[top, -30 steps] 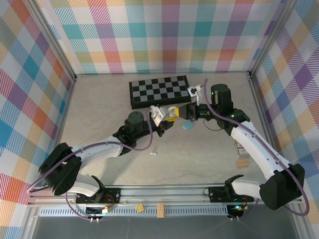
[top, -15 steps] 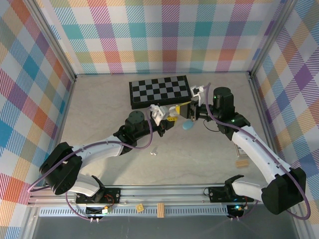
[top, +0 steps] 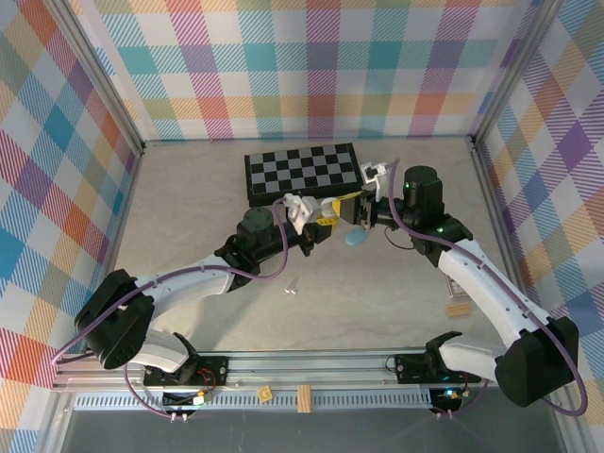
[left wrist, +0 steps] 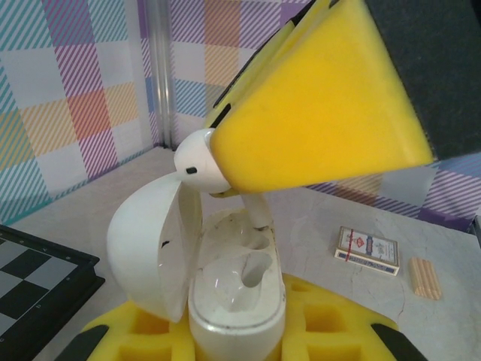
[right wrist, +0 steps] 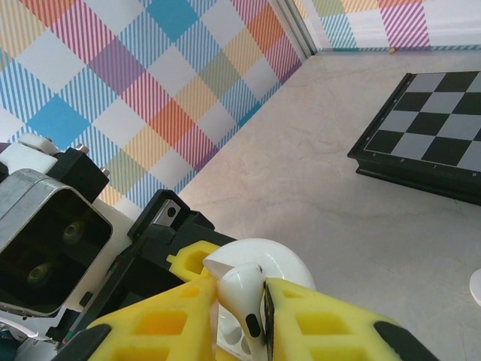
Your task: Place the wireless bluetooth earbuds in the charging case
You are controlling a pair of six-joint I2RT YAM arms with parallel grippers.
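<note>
the left gripper [left wrist: 237, 336] holds the open white charging case [left wrist: 239, 297] between its yellow pads. just above it, the right gripper [left wrist: 225, 164] pinches a white earbud [left wrist: 195, 161], its stem pointing down toward the case.

Glossy wht plastic earbud [right wrist: 239, 289] & case [left wrist: 146, 248]; matt yel. foam pads [left wrist: 316, 113]

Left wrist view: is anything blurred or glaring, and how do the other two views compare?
Left wrist: the charging case and earbud look sharp, the close yellow pad looms large, the card box behind is slightly soft. Right wrist: the earbud is crisp, no glare. Top external: even light, only faint shadows on the table.
</note>
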